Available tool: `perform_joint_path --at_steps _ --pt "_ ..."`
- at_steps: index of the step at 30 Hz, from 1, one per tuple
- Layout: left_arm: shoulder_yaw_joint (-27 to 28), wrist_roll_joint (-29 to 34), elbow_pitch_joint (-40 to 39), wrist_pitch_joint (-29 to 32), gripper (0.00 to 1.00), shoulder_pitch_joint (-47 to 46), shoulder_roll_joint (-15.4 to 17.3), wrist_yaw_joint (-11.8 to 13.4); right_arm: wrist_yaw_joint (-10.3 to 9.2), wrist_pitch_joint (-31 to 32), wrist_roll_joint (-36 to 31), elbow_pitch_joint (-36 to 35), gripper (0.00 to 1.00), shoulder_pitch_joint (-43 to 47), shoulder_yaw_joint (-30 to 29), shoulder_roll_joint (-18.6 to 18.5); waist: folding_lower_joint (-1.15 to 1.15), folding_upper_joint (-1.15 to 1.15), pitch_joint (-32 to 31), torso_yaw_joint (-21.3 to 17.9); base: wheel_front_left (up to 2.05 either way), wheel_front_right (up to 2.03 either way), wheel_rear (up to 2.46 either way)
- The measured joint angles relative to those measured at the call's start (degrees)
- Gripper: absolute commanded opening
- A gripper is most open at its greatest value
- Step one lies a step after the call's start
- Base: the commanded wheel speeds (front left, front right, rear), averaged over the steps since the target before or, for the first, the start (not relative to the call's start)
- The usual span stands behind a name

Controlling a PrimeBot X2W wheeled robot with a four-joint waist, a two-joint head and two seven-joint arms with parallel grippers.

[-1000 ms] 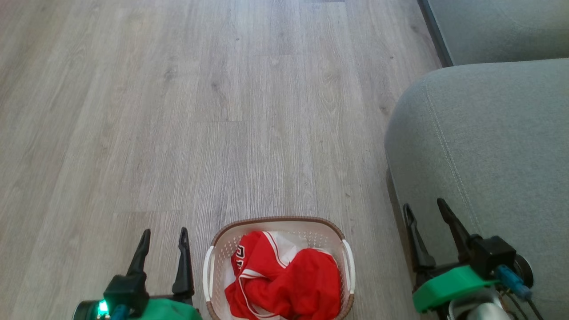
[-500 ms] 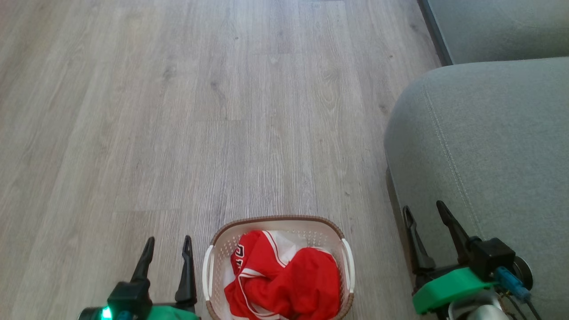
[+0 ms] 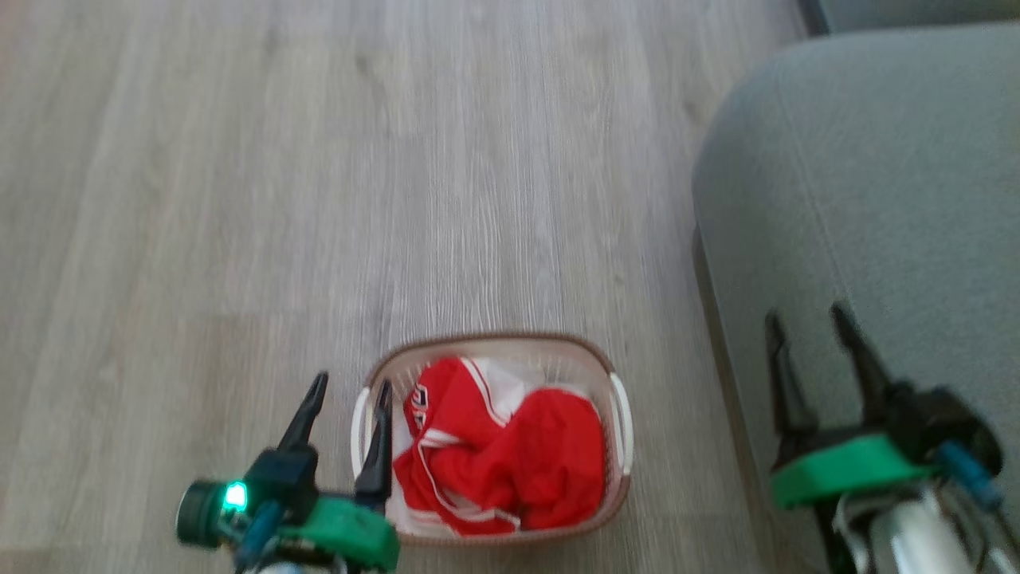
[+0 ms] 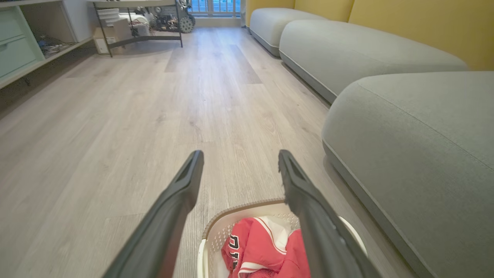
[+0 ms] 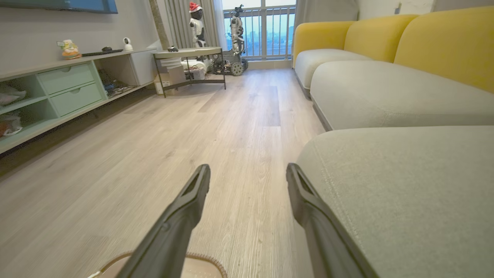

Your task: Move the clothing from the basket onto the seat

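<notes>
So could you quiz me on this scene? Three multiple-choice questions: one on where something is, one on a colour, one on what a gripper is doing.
1. Where does the basket stand?
A. on the floor beside the seat
B. on top of the seat
C. on a shelf

2. The clothing is mainly:
A. blue
B. black
C. red

3. The left gripper is:
A. shut on cloth
B. open and empty
C. shut on a handle

Answers:
1 A: it sits on the wooden boards next to the cushion.
2 C: red fabric with white trim.
3 B: its fingers are spread, gripping nothing.
</notes>
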Motion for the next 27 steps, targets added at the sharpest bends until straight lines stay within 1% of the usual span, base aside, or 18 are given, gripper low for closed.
perform_joint_path --at_steps 1,2,3,5,7,10,13,17,22,27 --pt "-0.94 0.04 1.55 -0.01 1.00 -2.48 0.01 -0.35 0.00 0.00 -0.23 -0.74 1.00 -2.19 -1.15 -0.01 0.00 0.00 1.96 -0.27 0.00 0.00 0.00" --pt "-0.94 0.04 1.55 -0.01 1.00 -2.48 0.01 -0.35 0.00 0.00 -0.23 -0.74 1.00 -2.19 -1.15 -0.01 0.00 0.00 1.96 -0.27 0.00 0.00 0.00" --pt "-2.27 0.70 3.76 -0.01 1.00 -4.75 0.02 -1.15 0.00 0.00 -0.63 -1.60 1.00 -4.55 -2.24 -0.01 0.00 0.00 4.10 -0.57 0.00 0.00 0.00" --pt "-3.81 1.21 6.26 -0.01 1.00 -6.94 0.01 -1.58 0.00 -0.01 -1.03 -2.29 1.00 -6.49 -3.16 -0.02 0.00 0.00 6.33 -0.91 0.00 0.00 0.00" --pt "-4.54 1.52 7.56 -0.01 1.00 -8.10 -0.01 -1.86 0.00 -0.01 -1.23 -2.65 1.00 -7.24 -3.56 -0.03 0.00 0.00 7.48 -1.11 0.00 0.00 0.00" --pt "-6.11 1.65 11.91 -0.01 1.00 -11.90 -0.03 -2.30 0.00 -0.01 -1.29 -3.63 1.00 -9.08 -4.20 -0.04 0.00 0.00 10.84 -1.80 0.00 0.00 0.00" --pt "-7.69 2.69 17.05 -0.01 1.00 -15.78 -0.03 -3.25 0.00 -0.01 -1.26 -4.21 1.00 -11.16 -4.68 -0.05 0.01 0.00 14.13 -2.66 0.00 0.00 0.00" --pt "-10.33 5.01 24.65 -0.01 1.00 -21.13 -0.15 -3.80 0.00 -0.02 -1.13 -4.88 1.00 -13.63 -4.87 -0.08 0.01 0.00 18.49 -3.82 0.00 0.00 0.00" --pt "-12.99 5.99 32.34 -0.01 1.00 -26.70 -0.15 -4.59 0.00 -0.16 -0.13 -5.39 1.00 -15.88 -3.59 -0.09 0.01 0.00 23.49 -5.40 0.00 0.00 0.00" --pt "-15.55 5.98 38.21 -0.01 1.00 -30.87 -0.25 -5.23 0.00 -0.16 1.32 -6.26 1.00 -18.83 -2.80 -0.12 0.02 0.00 27.98 -7.24 0.00 0.00 0.00"
